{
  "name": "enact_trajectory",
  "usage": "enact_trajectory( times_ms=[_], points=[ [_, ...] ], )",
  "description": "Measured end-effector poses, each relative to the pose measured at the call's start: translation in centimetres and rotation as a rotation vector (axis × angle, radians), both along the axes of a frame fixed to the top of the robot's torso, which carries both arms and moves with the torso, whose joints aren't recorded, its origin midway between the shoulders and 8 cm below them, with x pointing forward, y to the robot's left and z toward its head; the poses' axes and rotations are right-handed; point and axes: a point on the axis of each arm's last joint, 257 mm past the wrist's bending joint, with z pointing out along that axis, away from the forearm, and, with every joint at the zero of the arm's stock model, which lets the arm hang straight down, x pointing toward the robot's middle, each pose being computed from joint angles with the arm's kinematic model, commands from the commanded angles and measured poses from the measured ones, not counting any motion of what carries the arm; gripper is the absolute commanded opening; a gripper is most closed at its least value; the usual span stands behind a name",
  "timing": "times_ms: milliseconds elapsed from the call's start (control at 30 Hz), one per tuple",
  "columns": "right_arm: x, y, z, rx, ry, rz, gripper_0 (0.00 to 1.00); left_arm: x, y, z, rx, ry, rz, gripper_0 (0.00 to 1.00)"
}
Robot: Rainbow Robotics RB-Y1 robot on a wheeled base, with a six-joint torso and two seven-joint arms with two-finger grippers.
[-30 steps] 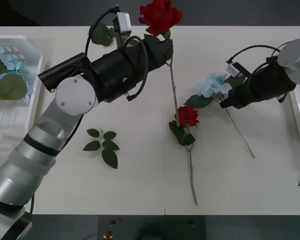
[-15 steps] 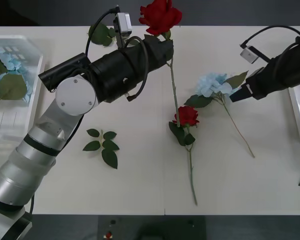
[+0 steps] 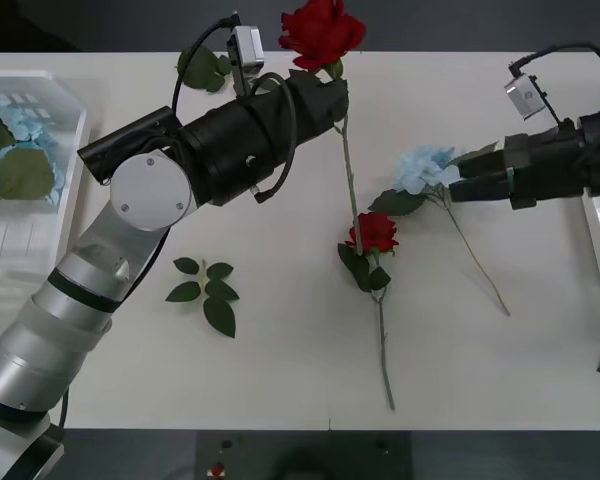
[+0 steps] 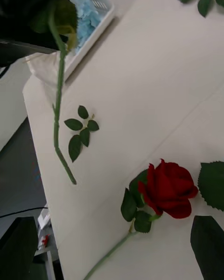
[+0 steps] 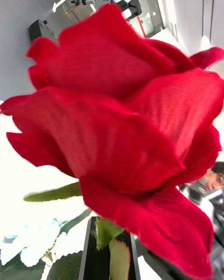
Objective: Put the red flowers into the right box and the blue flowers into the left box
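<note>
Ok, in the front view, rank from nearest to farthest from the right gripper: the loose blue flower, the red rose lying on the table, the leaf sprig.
From the right gripper:
1. Blue flower, just beside its fingertips, toward the table's middle.
2. Lying red rose, mid-table, nearer the robot.
3. Leaf sprig, left of centre, by the left arm.

My left end effector [image 3: 325, 95] is black, and the rose [image 3: 320, 30] above it is deep red on a thin green stem. Another red rose [image 3: 374, 232] has dark green leaves. The loose hydrangea [image 3: 425, 168] is pale sky-blue. The bench [image 3: 280, 360] is off-white, the left box [image 3: 65, 100] translucent white.
</note>
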Motion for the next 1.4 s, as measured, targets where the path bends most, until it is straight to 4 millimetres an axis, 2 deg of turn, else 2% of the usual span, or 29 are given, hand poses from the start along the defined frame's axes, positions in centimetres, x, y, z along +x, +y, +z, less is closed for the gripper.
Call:
enact_trajectory(
  times_ms=[167,300,633,767,833,867,933,967,1000,1033,1233,1267,1300,1333,1400],
  points=[
    [-1.5,0.6,-0.9,0.075,-0.014,-0.001,0.95,0.0,0.0,0.0,0.0,0.0,0.0,0.0],
    [-2.3,2.9,-2.3,0.119,-0.044,0.041,0.95,0.0,0.0,0.0,-0.001,0.001,0.0,0.0],
    [-1.1,8.6,-3.7,0.259,-0.043,-0.022,0.93,0.0,0.0,0.0,-0.001,0.001,-0.001,0.0],
    [-0.7,10.5,-3.5,0.304,-0.043,-0.035,0.76,0.0,0.0,0.0,-0.001,0.001,-0.001,0.0],
    [-0.7,11.3,-3.3,0.323,-0.041,-0.036,0.54,0.0,0.0,0.0,-0.001,0.001,-0.001,0.0],
    [-0.6,11.7,-3.3,0.331,-0.04,-0.037,0.48,0.0,0.0,0.0,-0.001,0.001,-0.001,0.0],
    [-0.5,12.2,-3.2,0.343,-0.04,-0.043,0.21,0.0,0.0,0.0,-0.001,0.001,-0.001,0.0],
    [-0.3,12.3,-3.1,0.347,-0.041,-0.049,0.15,0.0,0.0,0.0,-0.001,0.001,-0.001,0.0],
    [-0.2,12.4,-3.1,0.35,-0.042,-0.053,0.04,0.0,0.0,0.0,-0.001,0.001,-0.001,0.0],
    [-0.2,12.5,-3.1,0.352,-0.042,-0.057,0.0,0.0,0.0,0.0,-0.001,0.001,-0.001,0.0],
    [0.4,12.4,-3.0,0.354,-0.049,-0.08,0.0,0.0,0.0,0.0,-0.002,0.001,-0.001,0.0],
    [0.5,12.3,-3.1,0.352,-0.05,-0.081,0.0,0.0,0.0,0.0,-0.002,0.001,-0.001,0.04],
    [0.5,12.3,-3.2,0.348,-0.053,-0.08,0.0,0.0,0.0,0.0,-0.001,0.001,-0.001,0.16],
    [0.5,12.3,-3.3,0.343,-0.055,-0.079,0.0,0.0,0.0,0.0,-0.001,0.001,-0.001,0.4],
    [0.5,12.3,-3.4,0.337,-0.059,-0.08,0.0,0.0,0.0,0.0,-0.001,0.001,-0.001,0.54]
  ],
)
